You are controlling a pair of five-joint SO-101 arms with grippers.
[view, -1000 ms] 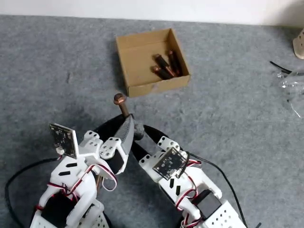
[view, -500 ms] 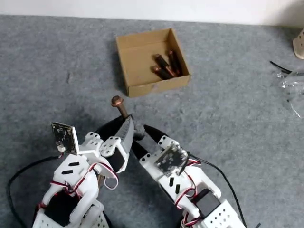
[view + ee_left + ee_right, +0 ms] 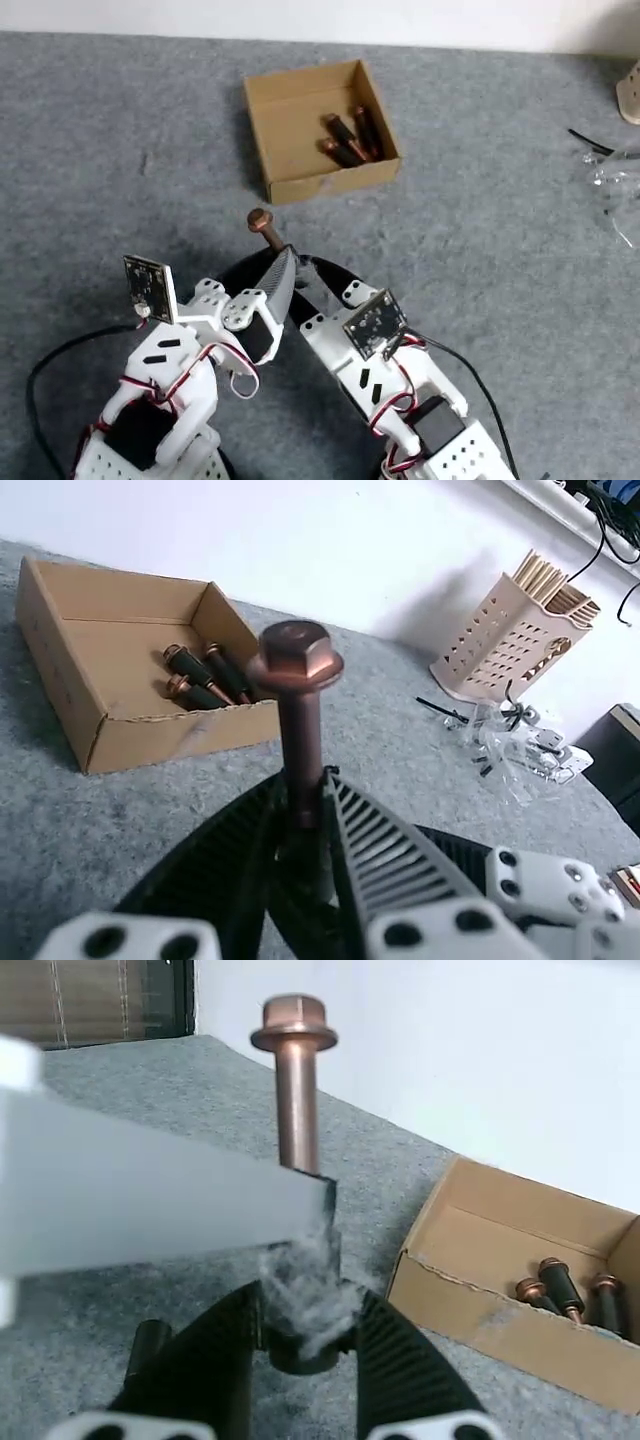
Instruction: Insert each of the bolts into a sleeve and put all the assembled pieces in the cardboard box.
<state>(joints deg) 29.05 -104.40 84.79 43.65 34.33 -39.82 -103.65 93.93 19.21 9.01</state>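
Item: copper-coloured hex-flanged bolt (image 3: 297, 695), head uppermost, above the grey carpeted counter (image 3: 480, 230) and near the open brown cardboard box (image 3: 268, 150). We note the left end effector (image 3: 303, 795) narrowed tight on the bolt's shank. We note the right end effector (image 3: 300, 1325) clasping a dark cylindrical sleeve (image 3: 300, 1355) at the bolt's lower end. Three sleeved bolts (image 3: 350, 138) lie inside the box.

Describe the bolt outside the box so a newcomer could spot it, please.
Above the grey carpet near the cardboard box, the left gripper holds a bolt head-up. Unlike the dark-sleeved pieces lying in the box, its copper shank shows bare.
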